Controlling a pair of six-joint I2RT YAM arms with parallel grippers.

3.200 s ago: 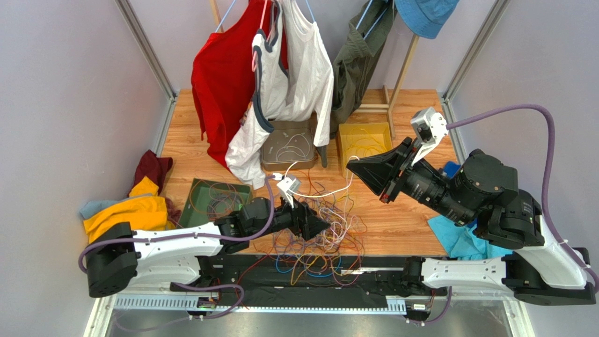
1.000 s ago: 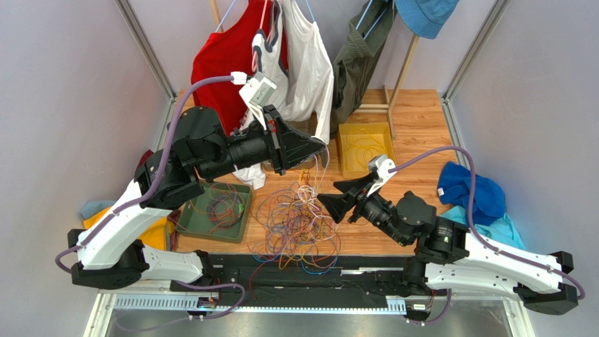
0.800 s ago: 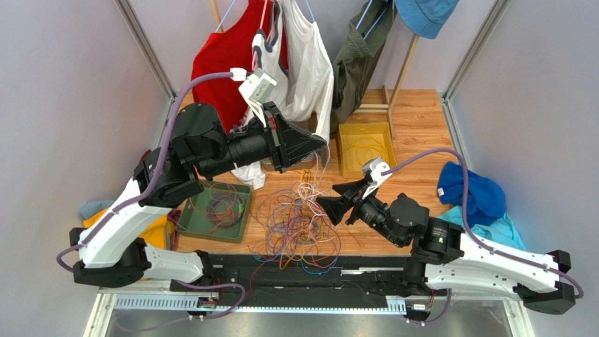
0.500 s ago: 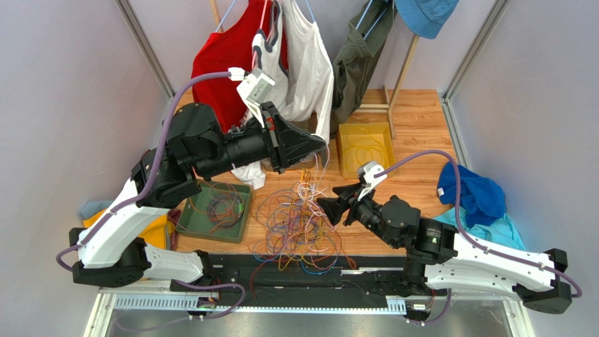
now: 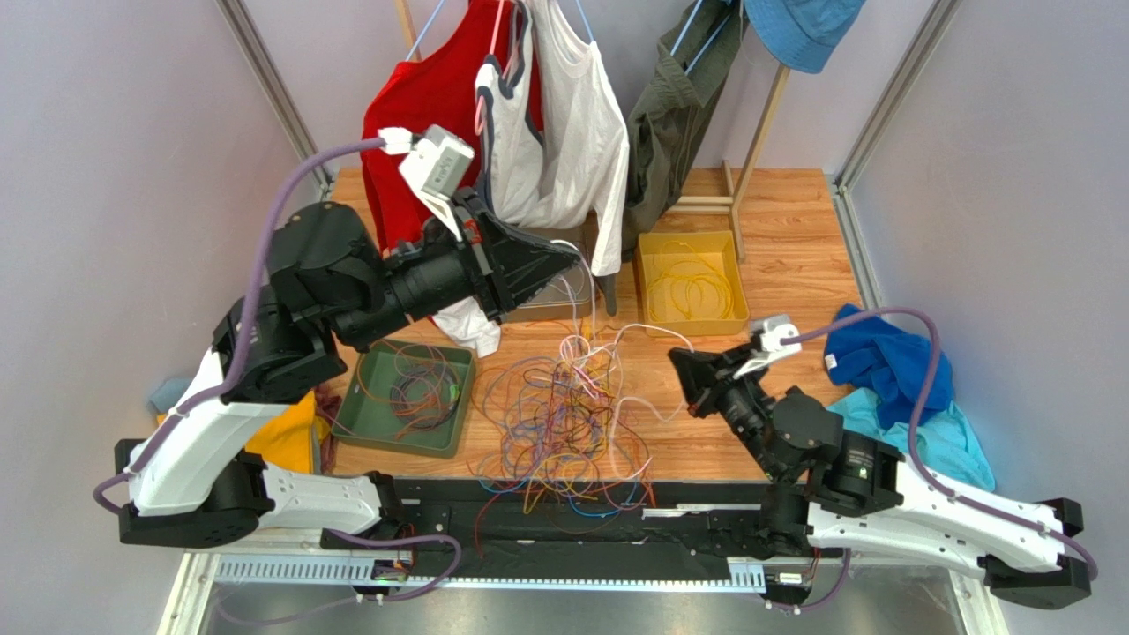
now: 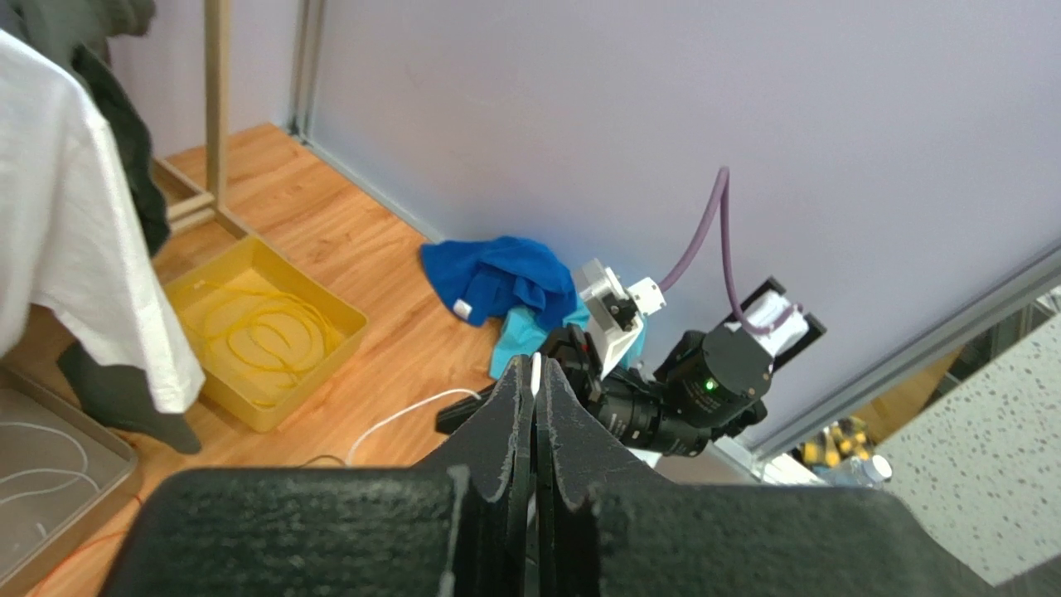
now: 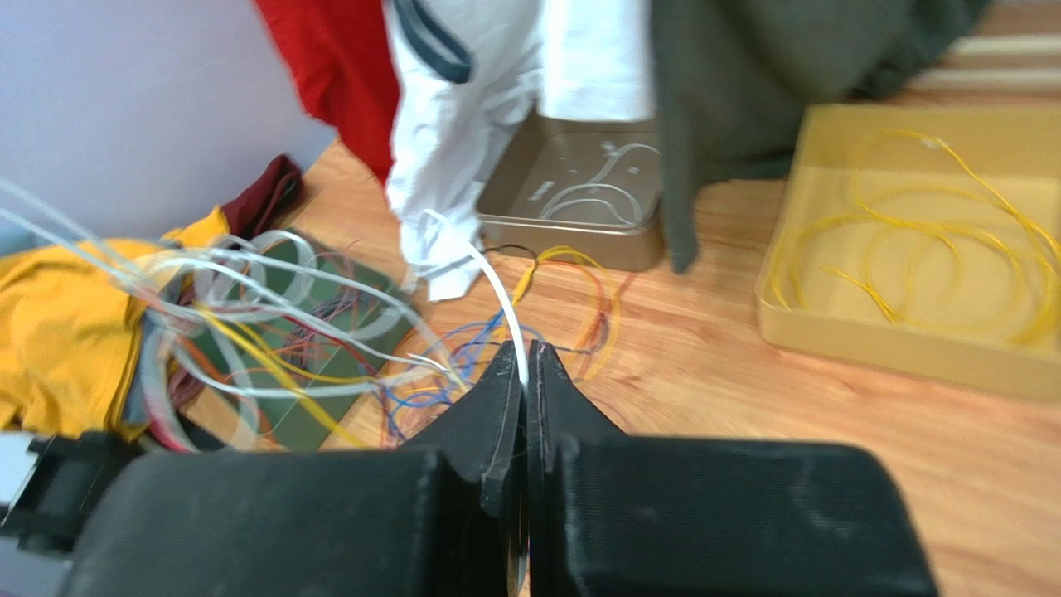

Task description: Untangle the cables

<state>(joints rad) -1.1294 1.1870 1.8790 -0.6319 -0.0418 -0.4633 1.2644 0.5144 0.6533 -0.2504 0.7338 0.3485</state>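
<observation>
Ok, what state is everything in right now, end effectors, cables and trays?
Right end effector: shut on a white cable.
Left end effector: raised, shut on a white cable.
Cable tangle: snarled, some strands lifted.
Yellow tray: holds yellow cables.
Green tray: holds mixed cables.
Tan tray: holds white cables.

The cables sprawl in a loose snarl (orange, purple, blue, yellow, red) on the table, toward its near edge; one white strand arcs up rightward, off the heap.
</observation>
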